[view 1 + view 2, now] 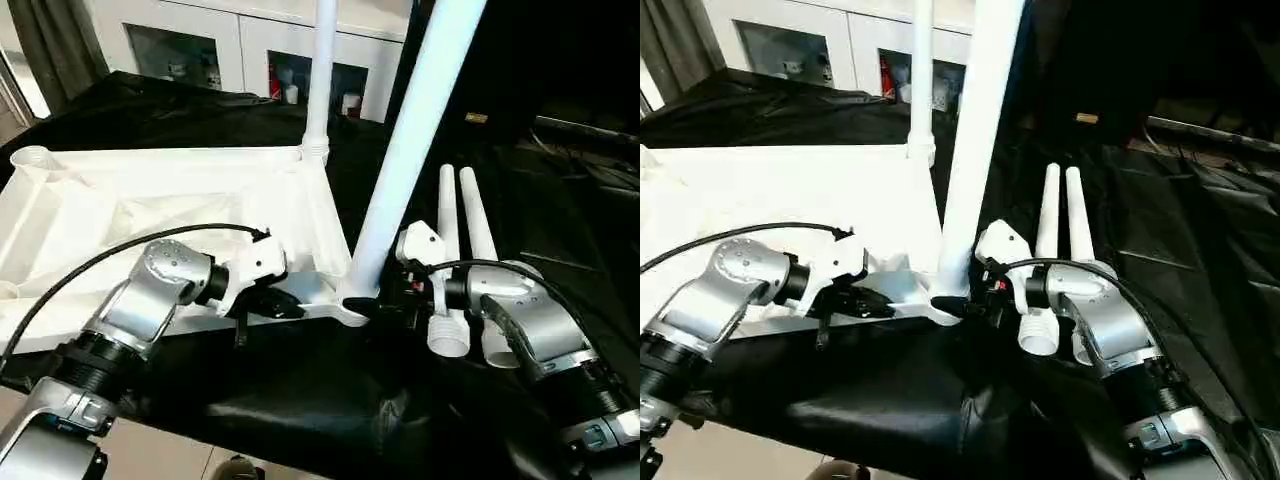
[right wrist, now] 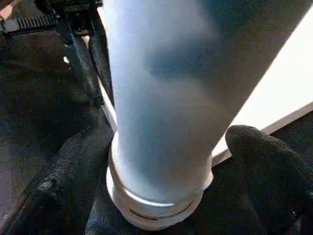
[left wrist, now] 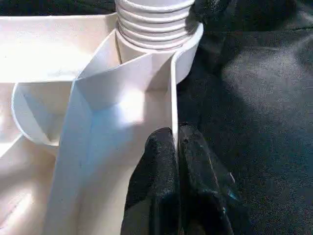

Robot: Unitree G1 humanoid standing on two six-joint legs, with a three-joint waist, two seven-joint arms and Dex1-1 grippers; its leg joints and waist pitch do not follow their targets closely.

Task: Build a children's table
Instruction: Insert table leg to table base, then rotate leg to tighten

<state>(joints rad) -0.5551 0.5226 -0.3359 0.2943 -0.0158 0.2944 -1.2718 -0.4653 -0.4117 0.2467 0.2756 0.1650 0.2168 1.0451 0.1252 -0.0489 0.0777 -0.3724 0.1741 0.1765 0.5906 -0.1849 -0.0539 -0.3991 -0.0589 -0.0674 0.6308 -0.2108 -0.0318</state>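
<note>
The white tabletop (image 1: pixel 120 210) lies upside down on a black cloth, its ribbed underside showing. One white leg (image 1: pixel 322 80) stands in the far right corner socket. A second leg (image 1: pixel 410 150) rises, tilted, from the near right corner socket (image 1: pixel 352 308). Two loose legs (image 1: pixel 462 250) lie side by side on the cloth to the right. My left gripper (image 1: pixel 275 300) is shut on the tabletop's near rim (image 3: pixel 172 98), pinching the thin wall beside that socket. My right gripper (image 1: pixel 378 300) is open, with one finger (image 2: pixel 73 166) on each side of the tilted leg's base.
A white cabinet (image 1: pixel 200 40) with glass doors stands behind the table. The black cloth (image 1: pixel 300 400) ends at the front edge, with pale floor below. Dark equipment and cables (image 1: pixel 590 140) lie at the far right.
</note>
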